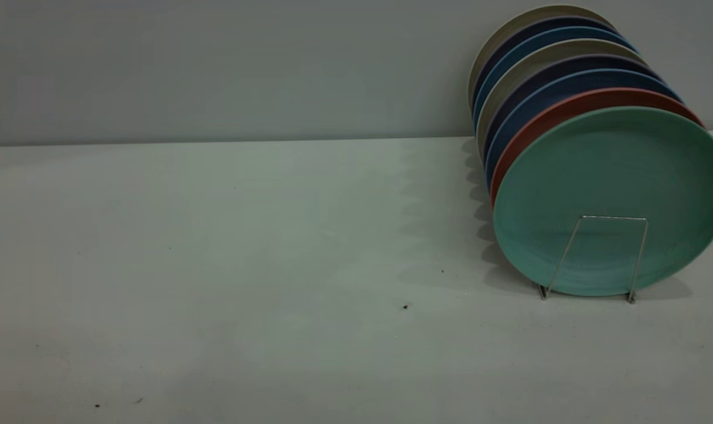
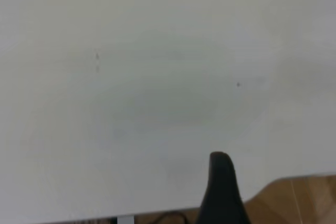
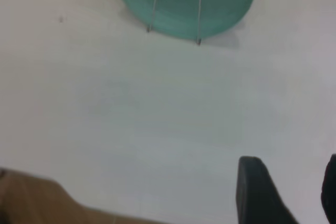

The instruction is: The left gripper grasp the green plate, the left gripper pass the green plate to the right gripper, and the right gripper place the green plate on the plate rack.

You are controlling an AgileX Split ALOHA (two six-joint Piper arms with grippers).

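The green plate (image 1: 613, 194) stands on edge at the right of the white table (image 1: 244, 294), its face toward the camera, seated in the nearest slot of the plate rack (image 1: 604, 253). One silver wire loop of that rack rises in front of the plate's lower half, its two feet touching the tabletop. Just behind it a salmon-pink plate (image 1: 545, 121) stands on edge, and farther back a row of blue plates (image 1: 530, 97) and beige plates (image 1: 510, 35) recedes toward the grey wall (image 1: 215, 65). A few dark specks (image 1: 405, 307) lie on the table.
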